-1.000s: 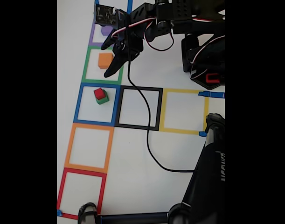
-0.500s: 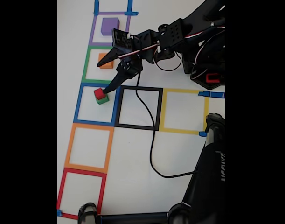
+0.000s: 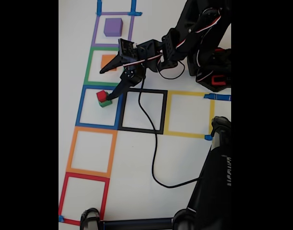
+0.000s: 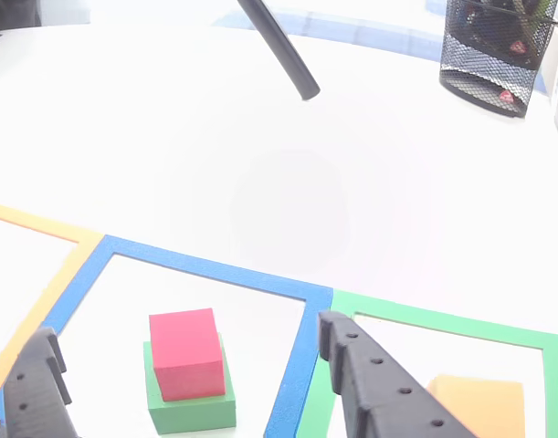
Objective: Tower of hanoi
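Item: end effector (image 3: 108,84), black, two fingers spread wide, nothing between them; in the fixed view one fingertip lies over the green square (image 3: 106,67), the other reaches down to the upper right edge of the red cube (image 3: 102,96); in the other view the two fingers (image 4: 374,388) stand either side of the stack, the red cube (image 4: 184,352) between them and somewhat ahead of the tips.

Item: red cube, small, seated on a wider, flat green block (image 3: 106,102); the pair rests inside the blue square (image 3: 99,108) on the table (image 3: 136,163), toward its upper middle in the fixed view; the cube sits square on the block, sides roughly equal, no long axis to favour.

Item: orange block (image 3: 107,61), flat, inside the green square, partly hidden by the arm in the fixed view; just beside the right-hand finger in the other view (image 4: 477,401).

Item: purple cube (image 3: 113,27) in the purple square (image 3: 112,28), well apart from the stack.

Item: black (image 3: 143,110), yellow (image 3: 189,114), orange (image 3: 91,152) and red (image 3: 84,197) squares, holding nothing.

Item: black cable (image 3: 153,148) trailing across the black square, away from the stack.

Judgement: the cube lies straight ahead and below the spread fingers; nothing stands between; the nearest hazard is the orange block beside one finger.
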Robot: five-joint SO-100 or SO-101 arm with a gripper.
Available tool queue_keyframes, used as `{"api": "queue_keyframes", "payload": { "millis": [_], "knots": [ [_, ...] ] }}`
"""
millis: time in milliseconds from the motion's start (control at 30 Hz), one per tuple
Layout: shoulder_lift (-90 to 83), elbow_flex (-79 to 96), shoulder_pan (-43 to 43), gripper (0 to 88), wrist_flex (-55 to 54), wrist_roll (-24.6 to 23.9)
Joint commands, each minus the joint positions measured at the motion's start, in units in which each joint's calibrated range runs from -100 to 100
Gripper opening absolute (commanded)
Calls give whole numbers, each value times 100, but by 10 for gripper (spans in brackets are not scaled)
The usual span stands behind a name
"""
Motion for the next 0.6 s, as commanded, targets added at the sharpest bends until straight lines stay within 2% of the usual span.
{"api": "queue_keyframes", "payload": {
  "millis": [0, 200, 567],
  "knots": [
    [581, -183, -114, 339, -696, 36],
    [1566, -574, -229, 339, -1425, 36],
    [2615, -1347, -344, 338, -1846, 36]
  ]
}}
